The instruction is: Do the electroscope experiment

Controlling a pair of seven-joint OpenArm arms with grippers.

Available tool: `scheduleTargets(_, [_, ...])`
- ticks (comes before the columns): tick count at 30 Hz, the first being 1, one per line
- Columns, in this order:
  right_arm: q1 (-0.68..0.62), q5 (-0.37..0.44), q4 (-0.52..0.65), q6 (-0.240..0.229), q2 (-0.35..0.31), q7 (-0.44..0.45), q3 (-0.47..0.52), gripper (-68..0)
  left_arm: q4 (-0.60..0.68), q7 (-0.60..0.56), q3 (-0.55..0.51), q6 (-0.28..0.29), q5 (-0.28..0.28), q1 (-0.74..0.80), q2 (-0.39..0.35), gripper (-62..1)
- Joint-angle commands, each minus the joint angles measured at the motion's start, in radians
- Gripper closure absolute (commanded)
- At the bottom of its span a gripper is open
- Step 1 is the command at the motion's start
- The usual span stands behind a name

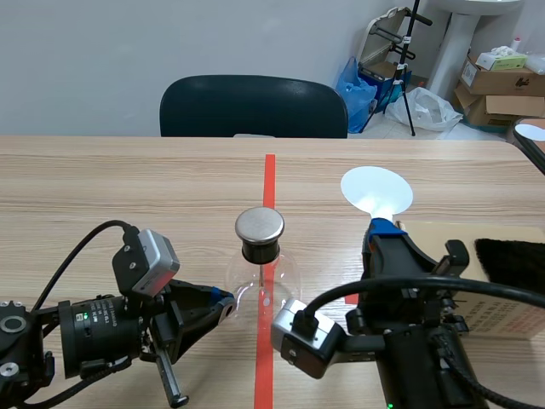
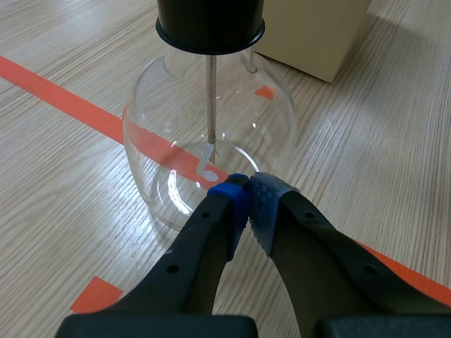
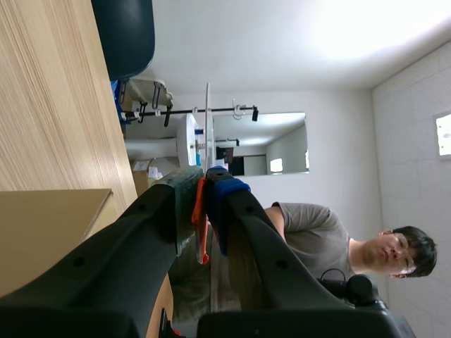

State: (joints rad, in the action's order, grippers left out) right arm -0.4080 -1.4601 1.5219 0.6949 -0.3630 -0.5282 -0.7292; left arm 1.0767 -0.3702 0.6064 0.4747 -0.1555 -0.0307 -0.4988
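One glass flask (image 2: 162, 141) just ahead of left gripper (image 2: 248, 184), fingers (image 2: 231, 204) together

The left arm (image 1: 94, 328) is lying low to the left of the glass flask (image 1: 247, 277), with its forearm level and its wrist pointing at the flask's lower wall. The left gripper (image 1: 223, 301) (image 2: 248, 189) is pressing its fingers together with nothing between them. Its pads (image 2: 264, 204) are meeting right at the flask's glass, though contact cannot be confirmed.

The right arm (image 1: 426, 341) is raised to the right of the flask, with its wrist rolled onto its side. The right gripper (image 1: 383, 228) (image 3: 204, 189) is pointing away from the robot. It is clamping the handle of a white disc paddle (image 1: 376, 192), which is standing beyond its fingertips, apart from the flask.
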Motion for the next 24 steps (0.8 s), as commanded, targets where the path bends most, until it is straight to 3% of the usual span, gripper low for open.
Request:
scheduleTargets(1, [0.012,-0.001,0.009,-0.005,-0.014,-0.004,0.0,-1.0,0.013,-0.007,-0.009,0.006,-0.009,-0.006,0.002,-2.7])
scheduleTargets(11, [0.012,-0.001,0.009,-0.034,-0.014,0.022,0.0,-1.1,0.013,0.004,-0.009,0.006,-0.009,-0.006,0.002,-2.7])
scheduleTargets(24, [0.012,-0.001,0.009,-0.034,-0.014,0.026,0.0,-1.0,0.013,0.003,-0.009,0.006,-0.009,-0.006,0.002,-2.7])
